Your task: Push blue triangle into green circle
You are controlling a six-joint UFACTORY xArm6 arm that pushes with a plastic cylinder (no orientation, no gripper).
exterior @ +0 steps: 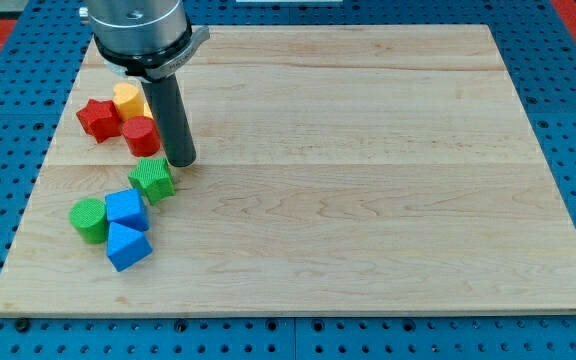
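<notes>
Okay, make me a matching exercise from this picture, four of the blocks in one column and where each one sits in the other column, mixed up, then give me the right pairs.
Column one:
1. green circle
2. blue triangle
3. yellow block
4. green star-like block

Column two:
A. just below my tip
B. nearest the view's bottom
C. nearest the view's top, behind the red blocks
D. farthest toward the view's left of the lower group, beside the blue cube

Pairs: 1-D, 2-B, 3-C, 4-A
</notes>
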